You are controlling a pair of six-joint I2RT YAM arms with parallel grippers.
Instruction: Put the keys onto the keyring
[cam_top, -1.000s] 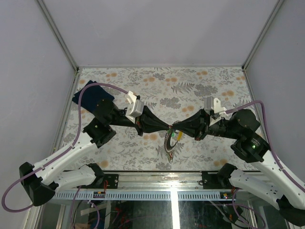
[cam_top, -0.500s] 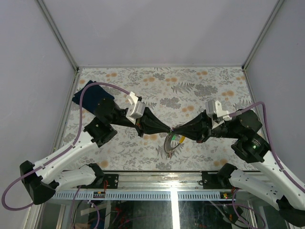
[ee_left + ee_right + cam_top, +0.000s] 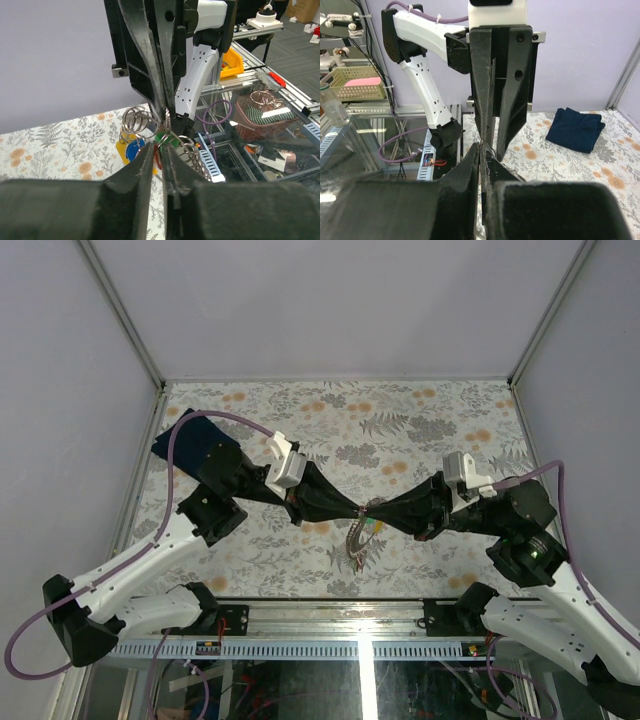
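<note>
As threading hangs in mid-air, we see the right gripper (image 3: 481,150) pinched tight on the keyring (image 3: 136,120), the keys (image 3: 131,149) dangling just below it, and the left gripper (image 3: 159,146) facing it, jaws a slit apart, grip unclear; next, we judge, a key must be worked onto its coil.

Soft, even overhead light keeps the floral counter (image 3: 420,420) bright, with only faint shadows beneath the arms (image 3: 140,570). A white glare streak crosses the glass panel (image 3: 300,685) at the near edge. In the wrist views the left fingers (image 3: 125,200) and right fingers (image 3: 450,200) are dark, blurred masses, while the backgrounds are sharp.
</note>
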